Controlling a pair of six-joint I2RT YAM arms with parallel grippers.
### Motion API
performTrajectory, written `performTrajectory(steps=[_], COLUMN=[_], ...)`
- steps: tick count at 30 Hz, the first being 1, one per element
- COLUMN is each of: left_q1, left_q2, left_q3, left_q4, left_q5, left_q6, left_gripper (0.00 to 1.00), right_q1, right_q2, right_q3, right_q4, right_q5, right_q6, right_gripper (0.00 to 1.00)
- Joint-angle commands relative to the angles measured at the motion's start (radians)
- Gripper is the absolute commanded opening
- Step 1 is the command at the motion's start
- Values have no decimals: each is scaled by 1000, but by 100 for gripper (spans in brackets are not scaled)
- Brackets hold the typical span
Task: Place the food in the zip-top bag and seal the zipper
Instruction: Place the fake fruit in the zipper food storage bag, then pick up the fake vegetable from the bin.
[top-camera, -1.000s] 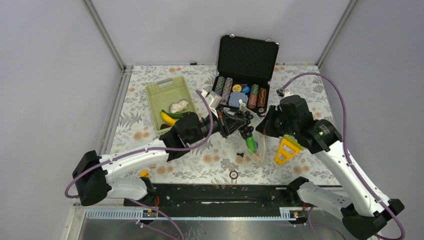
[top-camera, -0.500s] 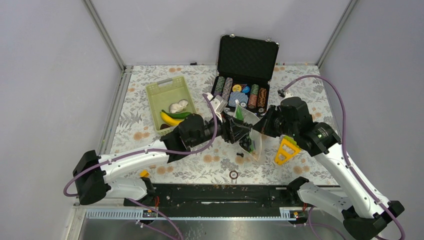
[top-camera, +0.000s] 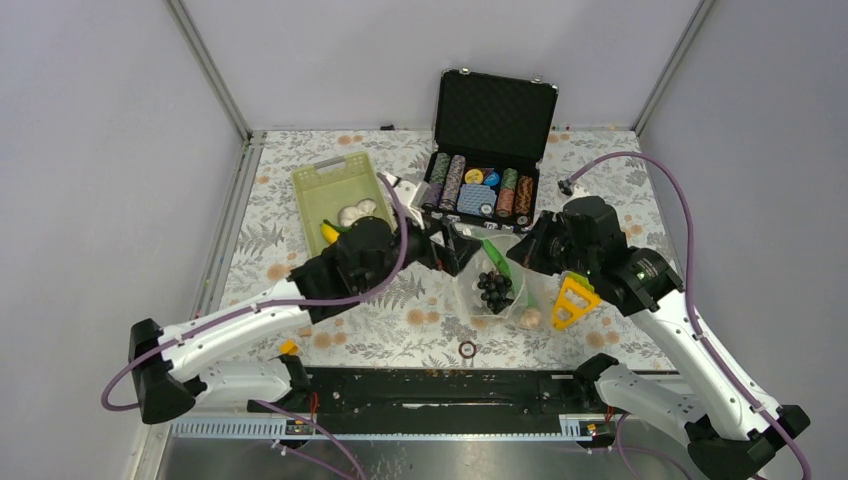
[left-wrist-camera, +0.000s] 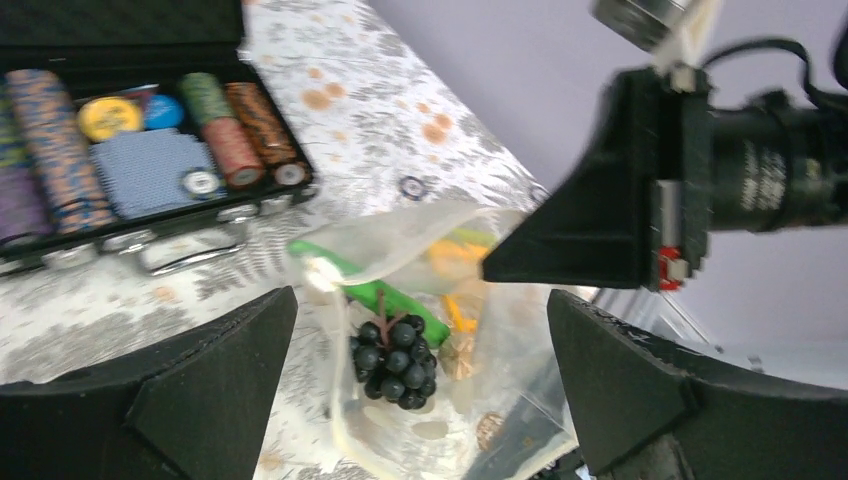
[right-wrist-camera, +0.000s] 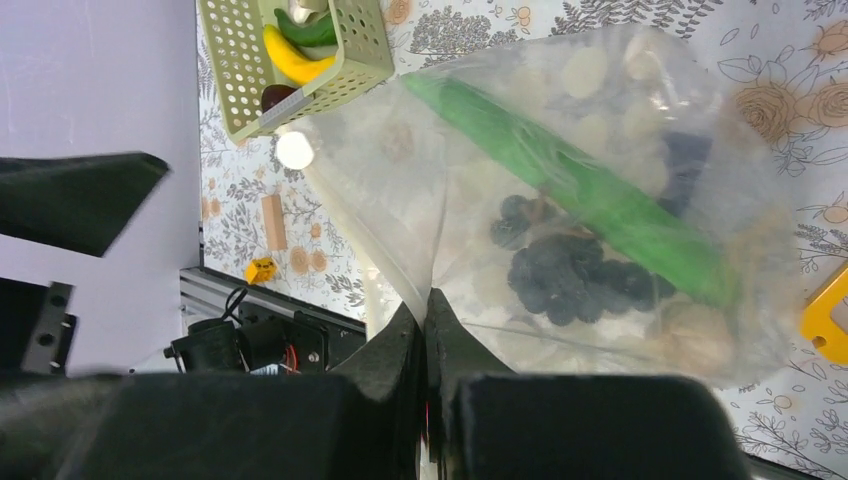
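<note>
Inside the bag (top-camera: 478, 300), a grape bunch (top-camera: 495, 290) is seen near the middle. A long green piece (top-camera: 497, 262) is slanted across just behind the grapes, and a pale bulb (top-camera: 530, 318) is lodged at the bag's near right corner. Through the plastic on the bag's far side, an orange piece (left-wrist-camera: 446, 256) is glimpsed in the left wrist view. The bag is rested on the table (top-camera: 620, 180), crumpled and bulging.

At the bag's far right edge, the plastic is pinched by the right gripper (right-wrist-camera: 426, 296), its two fingers pressed tight together on the film. From that pinch a pale strip, the zipper (right-wrist-camera: 365, 225), is run along the bag's edge; whether it is pressed shut cannot be told.

At the bag's far left side the left gripper (left-wrist-camera: 420, 296) is held with its jaws spread wide and nothing between them but the view of the bag. Whether it is touching the plastic cannot be told.

Well to the bag's far left a basket (top-camera: 330, 185) is set, and in it a banana (right-wrist-camera: 290, 55), a second green piece (right-wrist-camera: 310, 28) and white bulbs (top-camera: 352, 212) are left. Behind the bag an open chip case (top-camera: 495, 120) is stood, and just to the bag's right a yellow tool (top-camera: 575, 300) is laid.
</note>
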Motion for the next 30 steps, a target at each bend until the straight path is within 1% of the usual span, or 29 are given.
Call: performTrajectory(steps=[1,3,5,7,9,12,15,19,22,24,27,30], left_q1=[66,146,254,391,512,647,765,848,898,924,945,947], left_q2=[-75,-83,-71,-44,0,96,221,393,508,575,656,717], left_q3=[53,59,69,77,79,109,147,223,277,304,354,400], left_q4=[-167,-242,-325,-381,-386,-379,-355,-303,-318,-311,-331,-397], left_q5=[-224,-240,-233,-164,-86,-22,37,144,164,202,272,262], left_q6=[-41,-75,-120,-149,-141,-88,-115,-109,-138,-149,-163,-182], left_gripper=[99,99,99,99,99,99,99,99,99,99,99,99], right_q1=[-5,-5,-4,-6,-5,-6,-6,-9,-10,-11,-13,-14], right_q2=[-8,-1,8,14,21,24,29,35,22,9,4,5], right_q3=[15,15,17,20,21,16,18,29,17,6,3,3], right_q4=[49,50,52,52,51,51,37,1,-6,-8,-30,-38], right_q5=[29,31,35,40,50,50,69,102,109,114,139,145], right_q6=[-11,-15,-24,-33,-42,-51,-57,-68,-62,-61,-61,-61], right_gripper=[0,0,0,0,0,0,0,0,0,0,0,0])
